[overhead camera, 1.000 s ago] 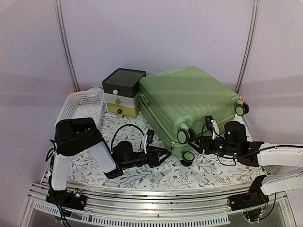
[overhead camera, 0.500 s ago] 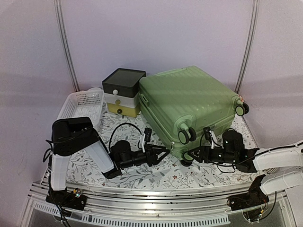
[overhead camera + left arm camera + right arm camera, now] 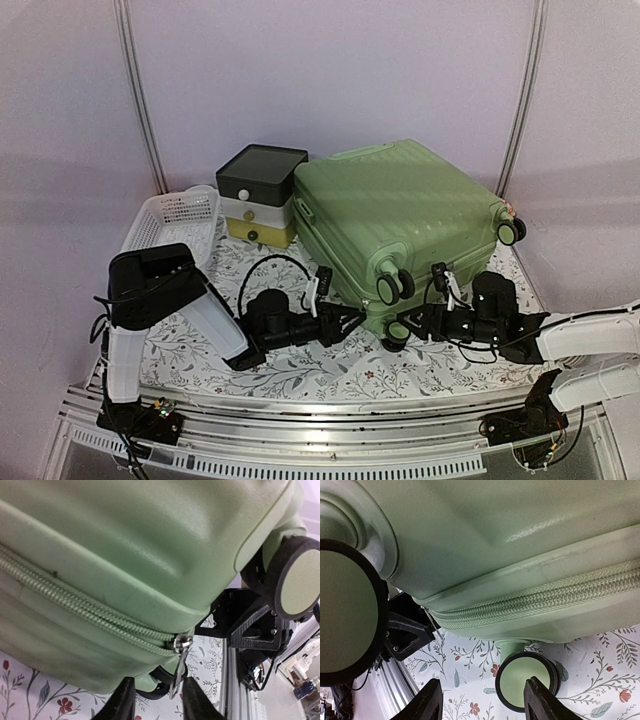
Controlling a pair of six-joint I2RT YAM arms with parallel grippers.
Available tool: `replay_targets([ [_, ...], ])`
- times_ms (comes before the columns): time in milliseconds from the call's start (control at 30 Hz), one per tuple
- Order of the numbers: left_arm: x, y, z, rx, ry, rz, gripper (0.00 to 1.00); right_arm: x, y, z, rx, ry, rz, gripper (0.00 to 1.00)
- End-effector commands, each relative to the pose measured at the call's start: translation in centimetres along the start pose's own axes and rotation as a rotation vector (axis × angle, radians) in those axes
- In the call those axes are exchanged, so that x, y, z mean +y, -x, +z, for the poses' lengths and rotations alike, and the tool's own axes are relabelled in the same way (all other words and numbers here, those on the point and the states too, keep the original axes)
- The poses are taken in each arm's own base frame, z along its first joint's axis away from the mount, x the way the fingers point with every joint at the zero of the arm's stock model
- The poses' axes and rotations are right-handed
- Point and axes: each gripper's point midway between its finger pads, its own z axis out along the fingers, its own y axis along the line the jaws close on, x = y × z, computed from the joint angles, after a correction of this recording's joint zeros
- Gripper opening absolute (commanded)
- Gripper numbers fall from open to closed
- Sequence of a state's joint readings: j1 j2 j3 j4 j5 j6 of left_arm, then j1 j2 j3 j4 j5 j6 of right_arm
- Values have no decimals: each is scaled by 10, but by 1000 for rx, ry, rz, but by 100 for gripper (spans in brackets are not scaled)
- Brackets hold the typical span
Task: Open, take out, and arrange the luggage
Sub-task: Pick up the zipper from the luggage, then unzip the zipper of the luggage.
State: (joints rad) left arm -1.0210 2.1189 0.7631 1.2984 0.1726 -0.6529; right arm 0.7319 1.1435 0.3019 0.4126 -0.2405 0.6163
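- Cloth (image 3: pixel 300 372): floral and covers the table. The luggage (image 3: pixel 400 210) lies flat on it with its shell closed and its wheeled end nearest.
- Left gripper (image 3: pixel 343 322): above the cloth at the left of the luggage's near end, pointing at the seam. The jaws are partly open. The zip pull (image 3: pixel 179 672) hangs between the fingertips (image 3: pixel 125 700), close to one tip. No clamp on it is visible.
- Zip (image 3: pixel 85 612): closed along the seam, with the slider at the corner.
- Right gripper (image 3: pixel 405 326): at the right of the luggage's near end, facing the left gripper. The jaws are wide apart and hold nothing.
- Lower wheel (image 3: pixel 525 680): on the cloth just past the right fingertips (image 3: pixel 540 700), in the gap between them and under the seam.
- Upper wheel (image 3: pixel 342 615): fills the left edge of the right wrist view. The two wheels stand between the grippers.
- Box (image 3: pixel 258 195): dark lid, white and yellow, touching or just beside the luggage's far-left corner.
- Basket (image 3: pixel 175 222): white mesh, left of the box, well apart from the luggage.
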Motion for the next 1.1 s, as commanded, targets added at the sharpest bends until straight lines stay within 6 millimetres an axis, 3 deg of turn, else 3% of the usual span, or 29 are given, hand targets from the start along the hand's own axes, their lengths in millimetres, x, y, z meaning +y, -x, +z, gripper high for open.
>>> replay_targets([
  [0,-17,7,7,10,-57,22,27,3,11,-2,-30,-7,-21,56],
  [200,-29,7,8,15,-112,52,6,4,13,1,-25,-6,-35,57],
  [300,-33,7,8,21,-127,53,0,10,20,5,-21,-3,-66,57],
  [600,-40,5,8,28,-174,58,0,33,51,11,-76,94,-157,55],
  [767,-64,-2,8,40,-320,84,0,29,63,18,-79,112,-140,53],
  [900,-90,-10,12,68,-496,112,0,37,69,30,-46,156,-160,51],
  [1067,-93,-14,26,92,-509,145,0,43,61,42,18,208,-156,48],
])
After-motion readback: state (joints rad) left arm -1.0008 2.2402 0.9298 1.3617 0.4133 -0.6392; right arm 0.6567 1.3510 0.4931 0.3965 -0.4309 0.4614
